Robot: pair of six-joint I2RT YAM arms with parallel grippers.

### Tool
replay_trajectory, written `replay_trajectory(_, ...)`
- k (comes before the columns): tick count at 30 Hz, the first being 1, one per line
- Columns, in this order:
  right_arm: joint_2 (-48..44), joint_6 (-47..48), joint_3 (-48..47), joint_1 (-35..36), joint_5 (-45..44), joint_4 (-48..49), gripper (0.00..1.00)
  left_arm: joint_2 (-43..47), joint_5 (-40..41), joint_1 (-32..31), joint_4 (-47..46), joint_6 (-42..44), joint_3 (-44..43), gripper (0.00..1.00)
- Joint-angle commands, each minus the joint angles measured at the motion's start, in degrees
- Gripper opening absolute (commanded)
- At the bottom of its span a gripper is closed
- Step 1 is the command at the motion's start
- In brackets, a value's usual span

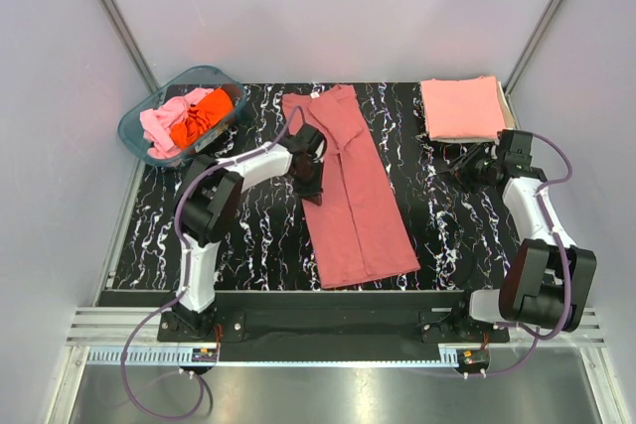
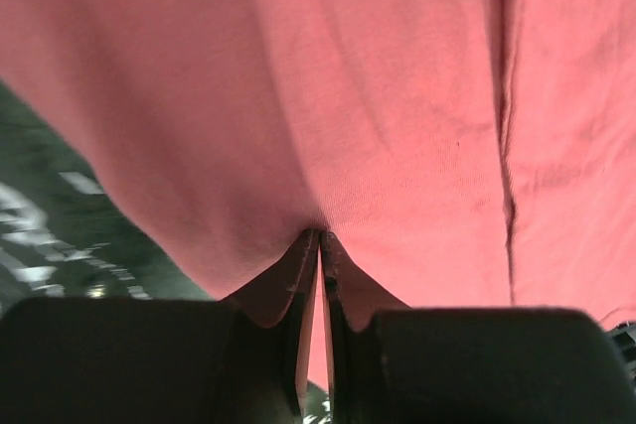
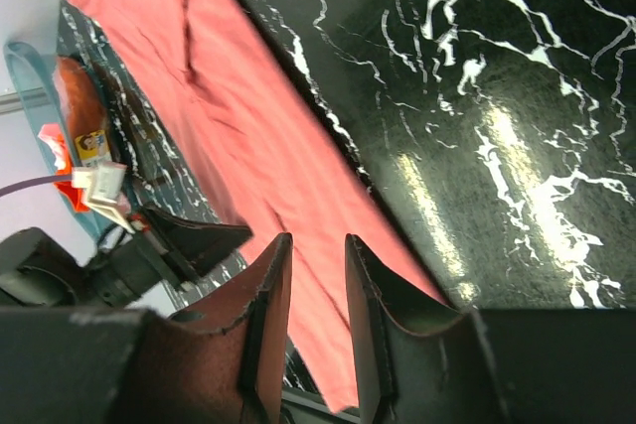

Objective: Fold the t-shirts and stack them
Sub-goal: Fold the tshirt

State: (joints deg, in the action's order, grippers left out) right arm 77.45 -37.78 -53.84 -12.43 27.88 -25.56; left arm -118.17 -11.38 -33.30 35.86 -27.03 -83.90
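A brick-red t-shirt (image 1: 350,191) lies folded lengthwise into a long strip down the middle of the table. My left gripper (image 1: 311,189) sits at its left edge. In the left wrist view the jaws are pressed together on a pinch of the red cloth (image 2: 397,96) at the left gripper's tips (image 2: 320,235). A folded salmon-pink t-shirt (image 1: 462,108) rests at the back right. Just in front of it my right gripper (image 1: 459,168) hovers above the table, pointing left. In the right wrist view the right gripper (image 3: 316,236) is open and holds nothing.
A teal plastic tub (image 1: 134,134) stands at the back left, holding a crumpled pink t-shirt (image 1: 159,124) and a bright orange t-shirt (image 1: 199,118). The black marbled tabletop (image 1: 447,220) shows bare between the red shirt and the right arm. Grey walls close in on three sides.
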Motion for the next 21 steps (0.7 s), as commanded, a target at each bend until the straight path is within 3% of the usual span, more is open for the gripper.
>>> replay_trajectory(1, -0.11, 0.43, 1.54, 0.64, -2.12, 1.22, 0.34, -1.45, 9.79, 4.9, 2.99, 3.56, 2.69, 0.14)
replay_trajectory(6, 3.49, 0.34, 1.81, 8.0, -2.82, 0.08, 0.31, 0.56, 8.83, 8.69, 4.4, 6.19, -1.0, 0.15)
replay_trajectory(10, 4.29, -0.97, 3.3, 18.45, -6.51, -0.63, 0.15, 6.36, 4.71, 7.9, 5.62, 6.72, -2.59, 0.17)
replay_trajectory(12, 4.46, -1.68, 5.05, 22.94, -7.66, -0.8, 0.01, 11.52, 1.89, 6.67, 6.15, 6.55, -0.84, 0.17)
replay_trajectory(21, 3.33, -4.84, 9.8, 39.04, -11.7, -1.86, 0.0, 32.01, 2.68, -1.94, 4.32, -1.44, 27.52, 0.17)
